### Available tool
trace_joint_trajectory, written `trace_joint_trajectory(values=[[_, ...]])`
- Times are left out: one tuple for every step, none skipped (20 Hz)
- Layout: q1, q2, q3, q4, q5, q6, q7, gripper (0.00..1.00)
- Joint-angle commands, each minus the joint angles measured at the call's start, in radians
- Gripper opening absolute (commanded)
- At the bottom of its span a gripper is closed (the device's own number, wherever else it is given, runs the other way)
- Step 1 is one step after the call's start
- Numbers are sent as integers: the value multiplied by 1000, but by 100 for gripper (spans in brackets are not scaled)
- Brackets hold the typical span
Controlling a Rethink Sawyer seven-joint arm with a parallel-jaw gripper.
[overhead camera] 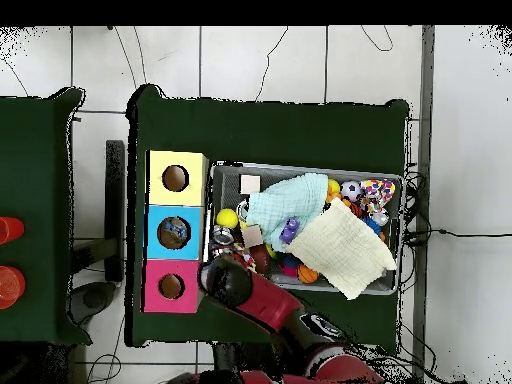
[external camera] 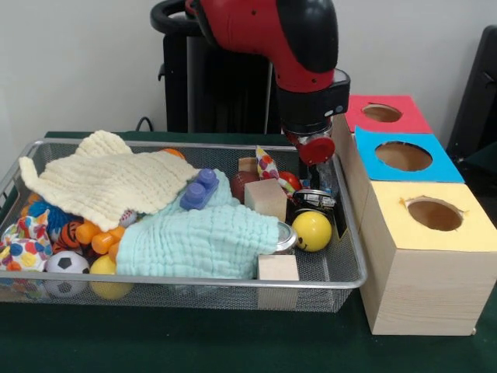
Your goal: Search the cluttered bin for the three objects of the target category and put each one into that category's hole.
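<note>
Gripper [external camera: 315,149] low over bin [external camera: 351,233] corner nr red box [external camera: 386,114]; can't tell if open/closed. Risk: snagging bin rim or clutter w/ descent.

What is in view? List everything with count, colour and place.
Bin: one, silver mesh, on green table.
Cloths: two, cream and mint, over the bin's clutter.
Wooden blocks: at least two, pale, bin's box-side end.
Yellow ball: one, beside the blocks.
Soccer ball: one, black-white, bin's other end.
Blue brick: one, where the cloths meet.
Hole boxes: three, red, blue, yellow tops, beside bin.
Arm: one, red-black, above bin.
End effector: one, at bin's box-side corner; state unclear.
</note>
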Motion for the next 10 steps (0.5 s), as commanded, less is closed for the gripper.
trace_joint_trajectory(values=[[-58,257,371,21,-107,-72,84,100],[-58,261,368,16,-114,-70,86,100],[-58,265,368,15,-122,-71,89,100],[-60,268,368,14,-129,-71,91,100],[-60,272,367,12,-137,-73,93,100],[-60,275,365,10,-143,-73,96,100],[-66,283,370,10,-153,-79,99,100],[-70,290,375,9,-160,-78,100,100],[-69,292,373,10,-166,-82,104,100],[-65,293,368,8,-172,-85,104,100]])
